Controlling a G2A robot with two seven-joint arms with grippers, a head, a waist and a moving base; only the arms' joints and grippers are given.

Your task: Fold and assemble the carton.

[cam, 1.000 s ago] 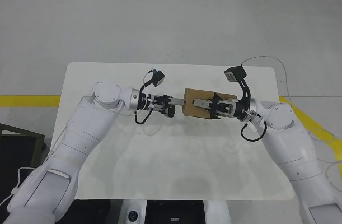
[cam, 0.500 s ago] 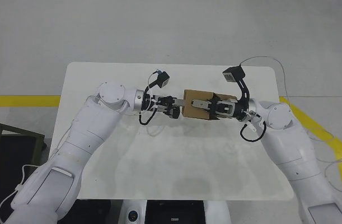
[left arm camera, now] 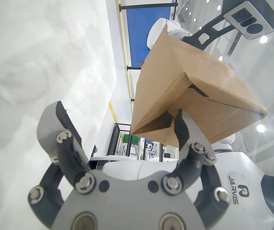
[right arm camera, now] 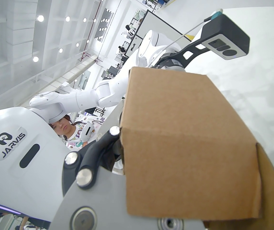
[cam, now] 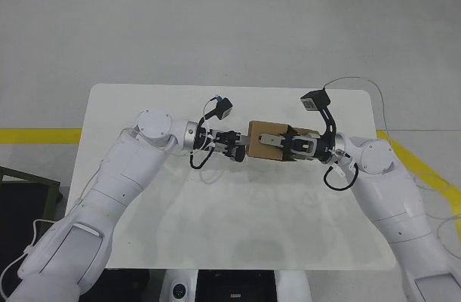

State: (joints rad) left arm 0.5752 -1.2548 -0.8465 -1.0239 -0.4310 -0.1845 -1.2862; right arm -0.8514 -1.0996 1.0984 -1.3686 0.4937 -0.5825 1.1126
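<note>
A brown carton (cam: 269, 140) hangs high above the middle of the white table (cam: 139, 226), held by the right arm alone. My right gripper (cam: 274, 140) is shut on its wall, one finger lying along the top face. In the right wrist view the carton (right arm camera: 187, 140) is close up, with a dark finger (right arm camera: 103, 144) beside it. My left gripper (cam: 238, 143) is at the carton's opposite end. In the left wrist view it (left arm camera: 120, 120) is open. One fingertip (left arm camera: 181, 128) presses on a partly folded end flap of the carton (left arm camera: 187, 92); the other fingertip is free.
The table has wide bare areas in front of and behind the arms. Yellow floor tape (cam: 34, 136) runs past both sides of the table. A dark bin (cam: 11, 204) stands on the floor by the table's left edge.
My left gripper has moved right and pushed a little further in at the carton's end, now touching the flap. The right arm and carton have stayed in place.
</note>
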